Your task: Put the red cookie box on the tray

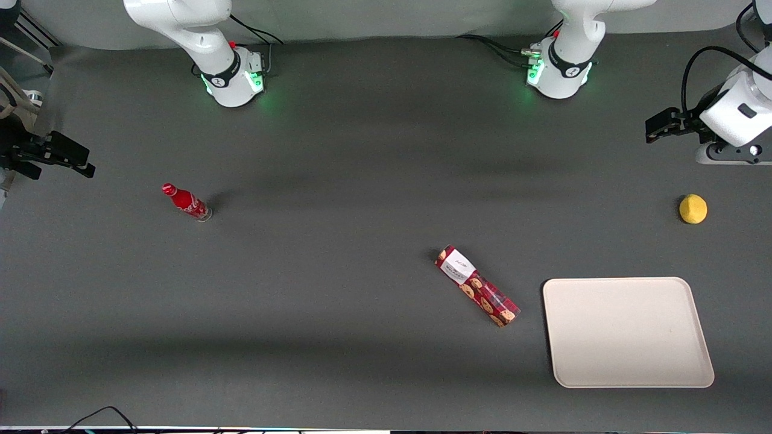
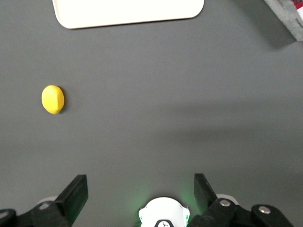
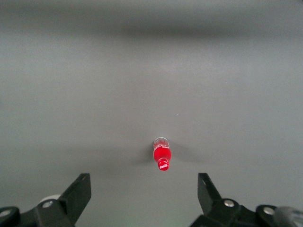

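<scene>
since the red cookie box lies untouched beside the tray, the pincer hangs wide open, holding nothing.

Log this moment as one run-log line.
gripper: open, empty, raised near the lemon | red cookie box: flat on table, beside tray | tray: holds nothing | step: reach not begun

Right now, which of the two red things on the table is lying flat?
The red cookie box, beside the tray, lies flat. The small red bottle stands upright toward the parked arm's end. The open gripper hovers above the lemon.
</scene>
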Motion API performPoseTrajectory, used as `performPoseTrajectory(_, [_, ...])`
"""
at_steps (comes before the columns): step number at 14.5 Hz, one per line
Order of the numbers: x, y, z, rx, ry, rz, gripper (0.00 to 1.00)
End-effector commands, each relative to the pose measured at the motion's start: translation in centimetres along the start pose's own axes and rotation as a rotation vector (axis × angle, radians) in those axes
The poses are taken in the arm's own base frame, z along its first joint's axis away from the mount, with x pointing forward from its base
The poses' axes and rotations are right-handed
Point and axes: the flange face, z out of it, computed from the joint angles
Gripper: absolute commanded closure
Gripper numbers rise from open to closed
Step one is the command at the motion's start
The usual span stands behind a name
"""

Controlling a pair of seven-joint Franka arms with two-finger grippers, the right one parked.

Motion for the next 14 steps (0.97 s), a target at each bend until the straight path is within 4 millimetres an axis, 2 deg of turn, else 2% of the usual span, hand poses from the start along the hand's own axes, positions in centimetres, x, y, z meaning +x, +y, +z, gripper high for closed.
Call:
performPoseTrajectory(1, [0.2, 0.1, -1.4, -0.001, 0.041, 0.027, 0.0])
performPoseTrajectory(4, [0.2, 0.3, -1.5, -0.002, 0.024, 0.013, 0.0])
performPoseTrajectory(7, [1.7, 0.7, -2.7, -0.015, 0.054, -0.049, 0.0])
performPoseTrajectory(8, [3.3, 1.1, -3.3, -0.02, 0.048, -0.092, 0.0])
performPoseTrajectory(10, [6.4, 3.7, -4.0, -0.041, 0.027, -0.173, 0.0])
performPoseTrajectory(11, [8.2, 4.8, -3.7, -0.047, 0.025, -0.243, 0.0])
performPoseTrajectory(12, [9.9, 6.4, -2.8, -0.055, 0.016, -0.312, 0.0])
performPoseTrajectory(14, [13.0, 10.0, 0.8, -0.066, -0.034, -0.438, 0.0])
